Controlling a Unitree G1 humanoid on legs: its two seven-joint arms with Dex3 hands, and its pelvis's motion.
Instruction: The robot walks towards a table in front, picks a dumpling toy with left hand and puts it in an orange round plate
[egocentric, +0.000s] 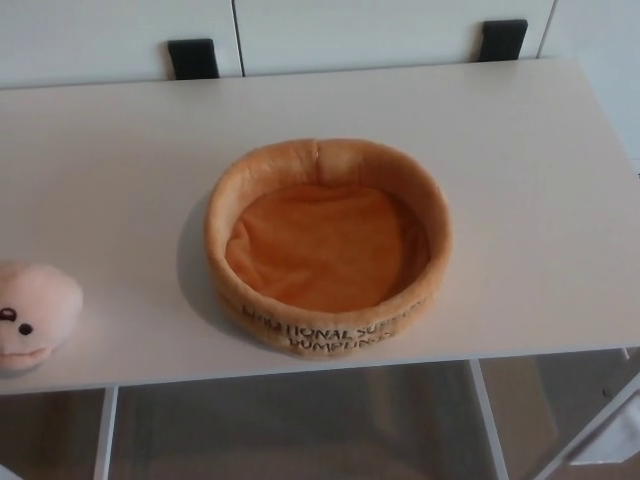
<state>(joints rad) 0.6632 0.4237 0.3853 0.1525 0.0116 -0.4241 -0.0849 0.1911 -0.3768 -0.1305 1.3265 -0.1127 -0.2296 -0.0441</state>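
The dumpling toy (35, 315) lies at the near left of the white table (520, 170), close to the front edge and partly cut off by the frame, its small face turned toward me. Well apart from it, to the right, sits the orange round plate (327, 325), a soft plush ring with dark lettering on its near wall and nothing inside. Neither of my hands shows, so I cannot tell whether they are released or clenched. I judge I am still in the approach, with the pick not yet begun. Next I must bring my left hand over the toy and close around its body.
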